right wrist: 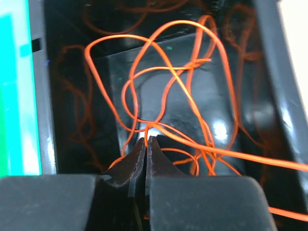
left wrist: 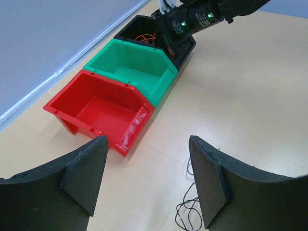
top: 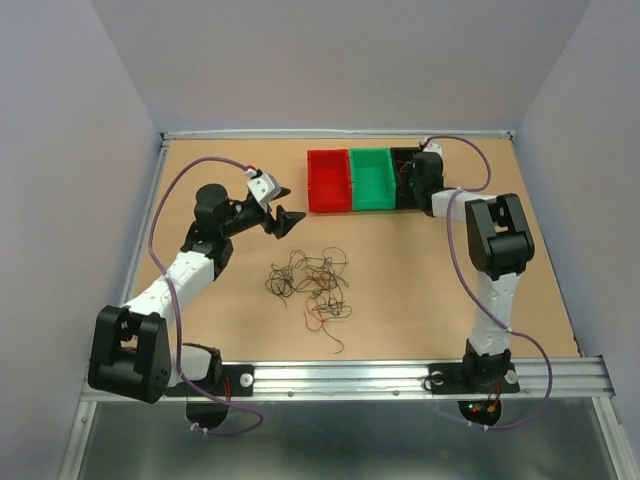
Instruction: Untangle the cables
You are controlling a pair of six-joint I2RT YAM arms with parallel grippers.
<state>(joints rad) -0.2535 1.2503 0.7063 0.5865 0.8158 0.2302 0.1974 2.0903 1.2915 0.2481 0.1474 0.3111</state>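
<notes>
Cables point(top: 310, 282) are mostly lying tangled mid-frame on the bench point(top: 420, 300). We're pinching one orange cable point(right wrist: 159, 82) in our right fingers point(right wrist: 140, 151) inside the black bin point(left wrist: 129, 29), upper right. Our left fingers point(left wrist: 86, 168) are spread and hovering, so sorting is barely beginning.

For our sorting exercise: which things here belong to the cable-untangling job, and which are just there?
Job:
tangled cables
orange cable, pinched in the shut right tool
red bin, green bin, black bin

Just there:
lilac arm cables
metal rail
</notes>
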